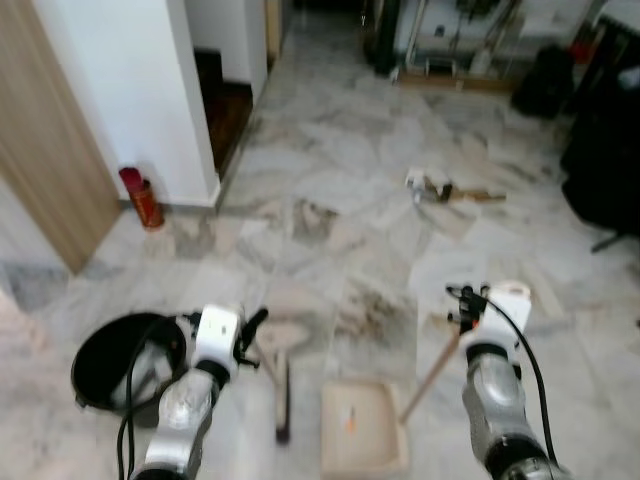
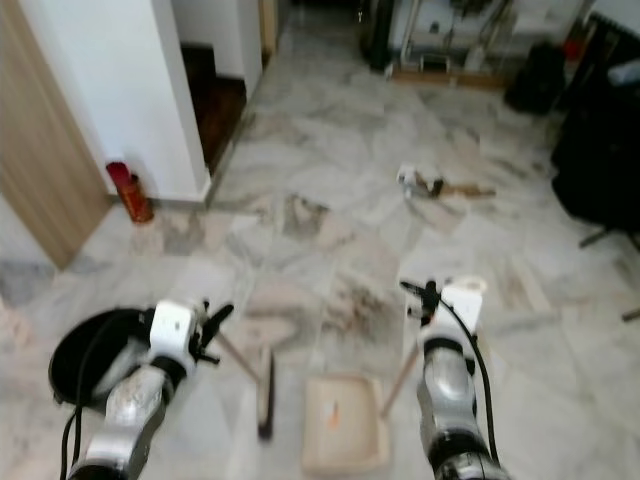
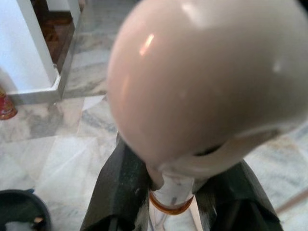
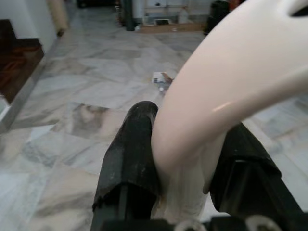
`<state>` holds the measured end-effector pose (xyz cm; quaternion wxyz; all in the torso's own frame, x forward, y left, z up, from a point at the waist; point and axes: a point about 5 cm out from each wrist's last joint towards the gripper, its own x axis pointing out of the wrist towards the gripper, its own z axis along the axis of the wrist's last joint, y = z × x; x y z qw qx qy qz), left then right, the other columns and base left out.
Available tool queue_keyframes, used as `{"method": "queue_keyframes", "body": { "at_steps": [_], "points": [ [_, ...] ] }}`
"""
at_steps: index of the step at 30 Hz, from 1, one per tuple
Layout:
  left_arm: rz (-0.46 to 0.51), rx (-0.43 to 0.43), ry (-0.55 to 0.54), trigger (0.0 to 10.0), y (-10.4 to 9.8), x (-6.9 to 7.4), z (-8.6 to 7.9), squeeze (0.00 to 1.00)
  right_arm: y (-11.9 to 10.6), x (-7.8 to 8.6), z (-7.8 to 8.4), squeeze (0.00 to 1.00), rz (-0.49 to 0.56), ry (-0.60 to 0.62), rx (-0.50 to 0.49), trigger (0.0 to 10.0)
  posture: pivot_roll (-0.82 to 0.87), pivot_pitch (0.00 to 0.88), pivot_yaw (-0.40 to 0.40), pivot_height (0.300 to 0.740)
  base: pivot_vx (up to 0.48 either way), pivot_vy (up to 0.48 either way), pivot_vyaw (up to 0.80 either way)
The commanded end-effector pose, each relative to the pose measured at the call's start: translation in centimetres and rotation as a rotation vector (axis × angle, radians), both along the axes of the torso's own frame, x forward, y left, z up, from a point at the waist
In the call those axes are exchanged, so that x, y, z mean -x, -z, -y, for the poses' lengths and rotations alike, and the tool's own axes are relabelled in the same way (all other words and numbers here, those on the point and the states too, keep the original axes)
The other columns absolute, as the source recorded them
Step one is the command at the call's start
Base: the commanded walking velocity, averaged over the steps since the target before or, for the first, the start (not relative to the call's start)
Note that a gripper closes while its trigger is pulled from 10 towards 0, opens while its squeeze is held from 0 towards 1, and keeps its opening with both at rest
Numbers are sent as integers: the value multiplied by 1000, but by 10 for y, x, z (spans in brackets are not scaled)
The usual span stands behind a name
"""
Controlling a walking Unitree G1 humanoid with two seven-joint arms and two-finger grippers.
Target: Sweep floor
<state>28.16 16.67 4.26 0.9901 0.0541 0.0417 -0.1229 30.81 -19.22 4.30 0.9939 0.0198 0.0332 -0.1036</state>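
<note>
Now left claw (image 1: 250, 335) grips broom (image 1: 282, 400) (right claw (image 1: 462, 303): dustpan (image 1: 362, 430)).

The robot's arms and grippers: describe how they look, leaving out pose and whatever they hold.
Both arms are silver metallic cylinders. The left arm ends in a white wrist block and has a black cable looping beside it. The right arm has a black cable running down its outer side and a small orange mark near the wrist. Each gripper has two thick, matt black fingers, also seen in the left wrist view.
</note>
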Motion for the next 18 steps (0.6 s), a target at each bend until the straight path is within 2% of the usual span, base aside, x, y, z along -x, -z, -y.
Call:
{"method": "queue_keyframes", "body": {
  "at_steps": [1,11,15,18],
  "points": [
    [48,-4,10,10000,-11,-7,4,0,-9,-4,4,0,51,13,-1,10000,10,20,-35,740,315,0,0],
    [48,2,17,10000,-12,-8,6,0,-9,-5,3,0,42,13,-16,10000,8,26,-35,740,315,0,0],
    [45,3,20,10000,-12,-8,6,0,-8,-6,4,0,36,15,-17,10000,9,32,-35,740,315,0,-788],
    [44,0,21,10000,-12,-9,6,0,-9,-6,3,0,41,11,-9,10000,11,32,-32,740,315,0,0]
  ]
}}
